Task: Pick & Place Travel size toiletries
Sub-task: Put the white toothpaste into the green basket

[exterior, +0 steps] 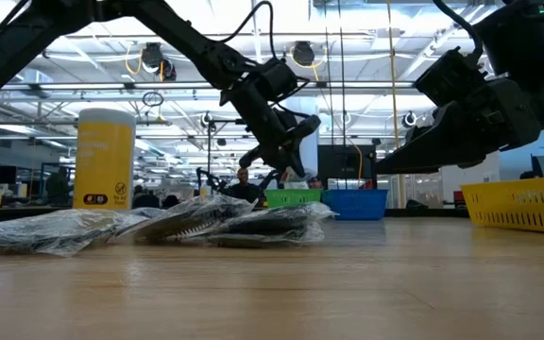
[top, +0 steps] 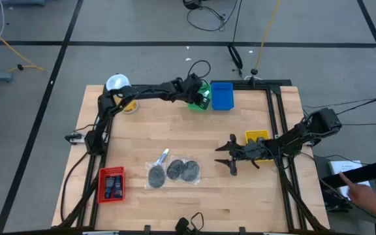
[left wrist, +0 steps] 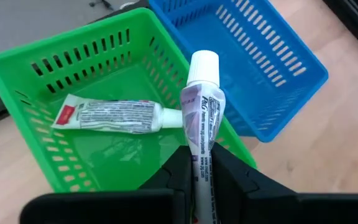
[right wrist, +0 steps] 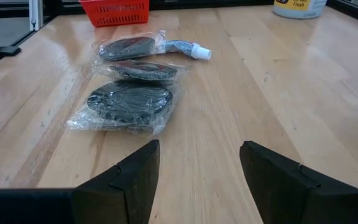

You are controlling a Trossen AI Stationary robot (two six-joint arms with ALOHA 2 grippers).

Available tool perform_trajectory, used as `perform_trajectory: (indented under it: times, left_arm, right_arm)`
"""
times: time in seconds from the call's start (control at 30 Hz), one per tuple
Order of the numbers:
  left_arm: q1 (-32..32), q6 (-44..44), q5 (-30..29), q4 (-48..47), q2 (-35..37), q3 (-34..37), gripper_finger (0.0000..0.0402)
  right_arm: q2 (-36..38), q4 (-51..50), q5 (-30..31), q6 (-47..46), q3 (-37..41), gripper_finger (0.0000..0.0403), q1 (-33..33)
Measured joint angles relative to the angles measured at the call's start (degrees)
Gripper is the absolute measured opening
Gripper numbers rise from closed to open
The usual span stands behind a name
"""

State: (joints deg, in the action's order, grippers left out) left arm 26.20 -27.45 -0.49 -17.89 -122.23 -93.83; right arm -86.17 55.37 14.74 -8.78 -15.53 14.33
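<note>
Pinching a crinkled white-capped tube, left end effector overhangs slotted green tray.

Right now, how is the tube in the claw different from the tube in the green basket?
The white-capped tube held in the left claw points up above the green slotted plastic basket; the other white tube lies flat inside it, free. Both are small toothpaste-like tubes.
</note>
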Motion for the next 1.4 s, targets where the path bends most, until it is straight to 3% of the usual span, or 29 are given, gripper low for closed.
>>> perform_trajectory:
  times: [0.27,0.43,0.7,0.97,1.13,1.4]
  left_arm:
    - [0.3,0.3,-1.0,-1.1,-0.4,0.1,0.0059]
    - [0.3,1.2,-0.2,-0.4,-0.4,0.1,0.0120]
    - [0.3,7.3,6.3,2.7,0.9,0.1,0.0206]
    - [-6.0,17.0,1.4,3.4,7.5,1.8,0.0203]
    - [-11.0,21.0,-0.8,4.0,16.6,9.9,0.0182]
    - [-21.9,18.6,-7.1,15.5,35.4,35.8,0.0158]
  right_arm:
    - [0.0,0.0,0.0,-0.6,0.0,0.0215,0.0]
    - [0.0,0.0,0.0,-0.5,0.0,0.0215,0.0]
    - [0.0,0.0,0.0,0.2,0.0,0.0215,0.0]
    - [0.0,-1.8,0.0,-0.4,0.0,0.0215,0.0]
    - [0.0,-2.0,0.0,-1.0,0.0,0.0215,0.0]
    - [0.0,-1.6,0.0,-0.9,0.0,0.0215,0.0]
